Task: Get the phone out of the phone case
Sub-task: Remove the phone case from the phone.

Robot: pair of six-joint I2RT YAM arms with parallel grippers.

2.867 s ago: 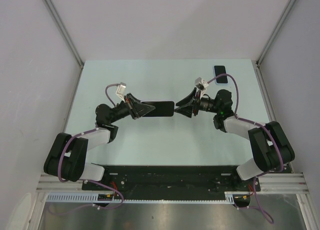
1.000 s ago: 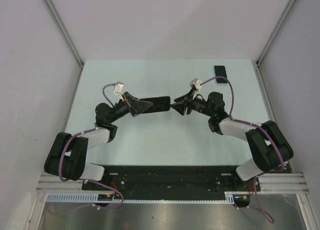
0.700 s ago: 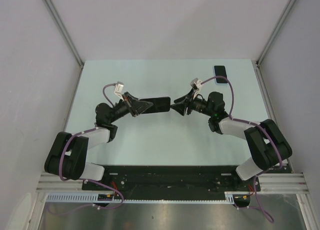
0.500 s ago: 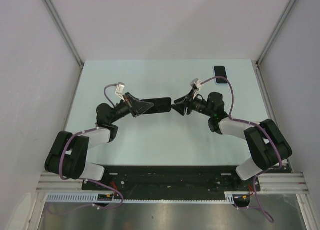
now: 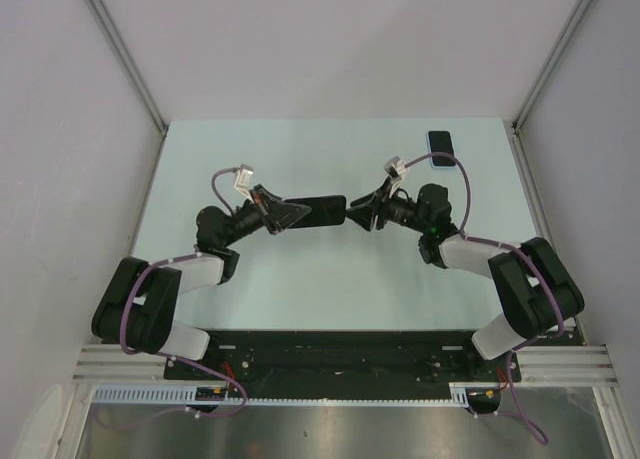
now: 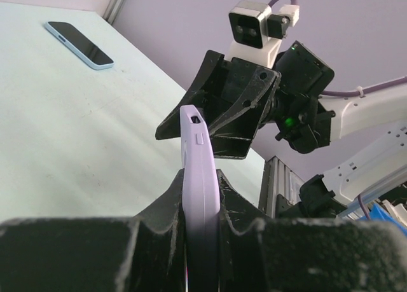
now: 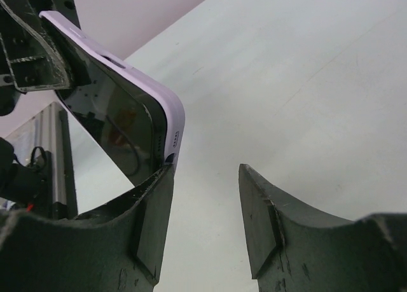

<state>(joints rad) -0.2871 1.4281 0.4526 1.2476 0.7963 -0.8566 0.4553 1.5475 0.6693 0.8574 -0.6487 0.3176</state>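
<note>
- left gripper [image 5: 290,215] clamped the lavender phone case [image 5: 322,211], phone [image 7: 114,126] inside
- right gripper [image 7: 205,177] sat at its 3 o'clock, jaws apart, one finger touching case corner
- second phone [image 5: 440,141] lay at table's 1 o'clock

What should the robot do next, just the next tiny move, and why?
Probably nudge the right gripper sideways, so the free end of the phone case enters its open jaws. Right now that lilac corner sits at one jaw's tip, not in the gap, while the left gripper clamps the other end.
</note>
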